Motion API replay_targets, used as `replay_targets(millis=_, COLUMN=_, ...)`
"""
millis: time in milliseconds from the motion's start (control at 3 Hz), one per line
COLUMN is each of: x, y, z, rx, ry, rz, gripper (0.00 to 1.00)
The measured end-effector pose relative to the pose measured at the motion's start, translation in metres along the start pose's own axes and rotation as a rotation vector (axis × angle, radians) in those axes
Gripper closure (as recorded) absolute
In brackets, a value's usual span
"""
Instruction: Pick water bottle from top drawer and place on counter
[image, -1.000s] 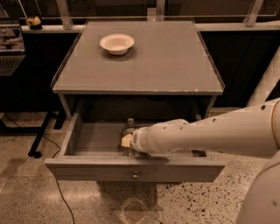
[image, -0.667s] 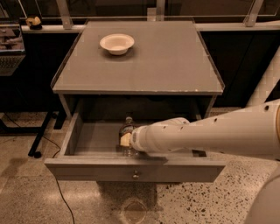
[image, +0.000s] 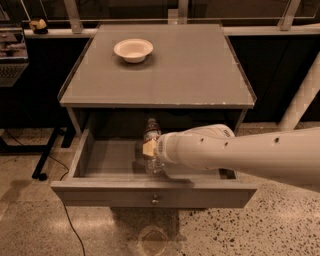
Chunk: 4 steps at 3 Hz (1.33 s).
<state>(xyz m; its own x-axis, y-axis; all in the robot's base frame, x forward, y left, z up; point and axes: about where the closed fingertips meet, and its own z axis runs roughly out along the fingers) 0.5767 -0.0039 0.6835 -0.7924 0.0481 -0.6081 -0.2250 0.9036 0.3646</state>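
Observation:
The water bottle (image: 151, 133) stands upright inside the open top drawer (image: 100, 195), with its cap and label band showing above my gripper. My gripper (image: 150, 150) reaches in from the right on a thick white arm and is shut on the bottle's middle, holding it a little above the drawer floor. The bottle's bottom half is partly hidden behind the gripper. The counter (image: 195, 70) is the grey cabinet top directly above the drawer.
A small white bowl (image: 133, 50) sits on the counter's back left. The drawer's round knob (image: 155, 199) is at the centre of its front panel. A dark table leg and a cable lie on the floor at left. A white post stands at right.
The bottle has risen in the drawer together with my gripper, so its cap now stands higher, near the counter's front edge.

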Motion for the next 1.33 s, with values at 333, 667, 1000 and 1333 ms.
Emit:
replay_targets(millis=333, x=-0.014, y=0.01, z=-0.025, rx=-0.017, ry=-0.04, rz=-0.018, gripper=1.0)
replay_targets(millis=667, x=-0.005, y=0.02, z=-0.037, rx=-0.044, ry=0.01, rz=-0.026, gripper=1.0)
replay_targets(millis=1000, x=0.019, y=0.014, z=-0.043, rx=-0.089, ry=0.091, rz=0.02, gripper=1.0)
replay_targets(millis=1333, x=0.044, y=0.005, z=-0.058, rx=-0.14, ry=0.136, rz=0.036, gripper=1.0)
